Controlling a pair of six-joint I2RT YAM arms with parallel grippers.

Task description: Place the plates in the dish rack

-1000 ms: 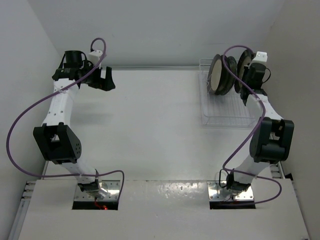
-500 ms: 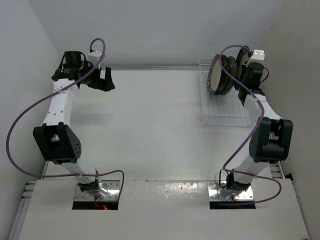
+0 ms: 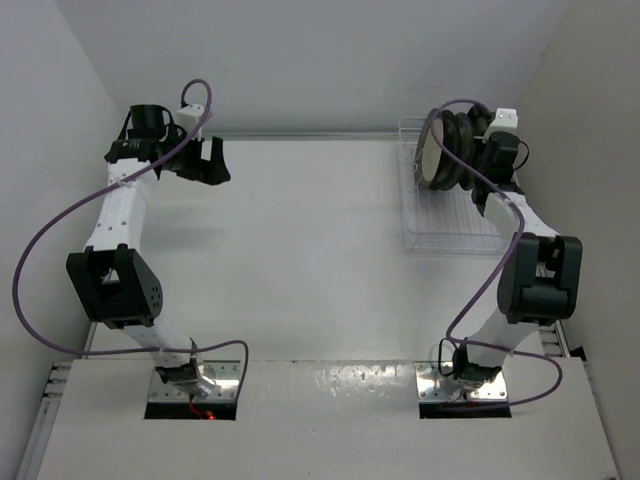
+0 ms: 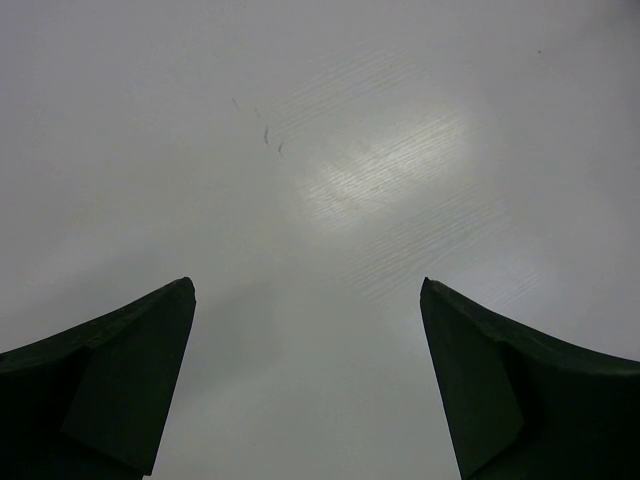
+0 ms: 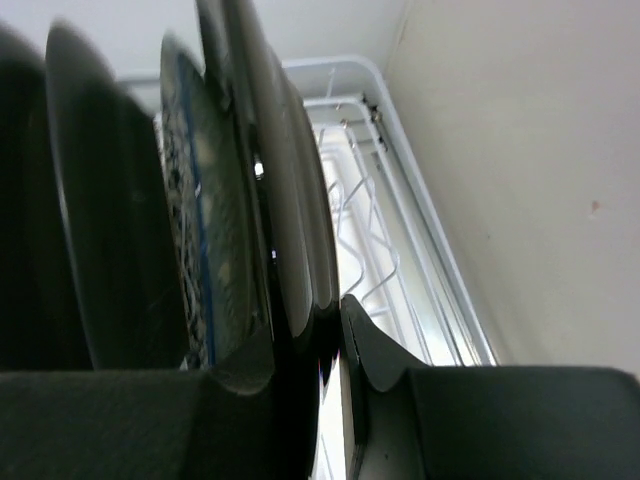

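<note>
Right end effector [image 5: 318, 345] clamps a dark-rimmed plate [image 5: 265, 180] upright over the dish rack [image 5: 415, 195], just beside the floral plate [image 5: 200, 230]. Miss the divider [image 5: 365, 240] and it could tip. Left end effector [image 4: 305, 390] hangs open.

The dark-rimmed plate [image 5: 262, 200] at the centre of the right wrist view is glossy, seemingly glazed ceramic, with small bright highlights. Left of it, the blue floral plate [image 5: 202, 205] has a duller sheen. The dish rack [image 5: 395, 130] is thin white wire with smooth plastic edging. The table [image 4: 380, 170] is smooth satin grey. The left gripper [image 4: 305, 290] has matt dark plastic fingers [image 4: 110, 385].
</note>
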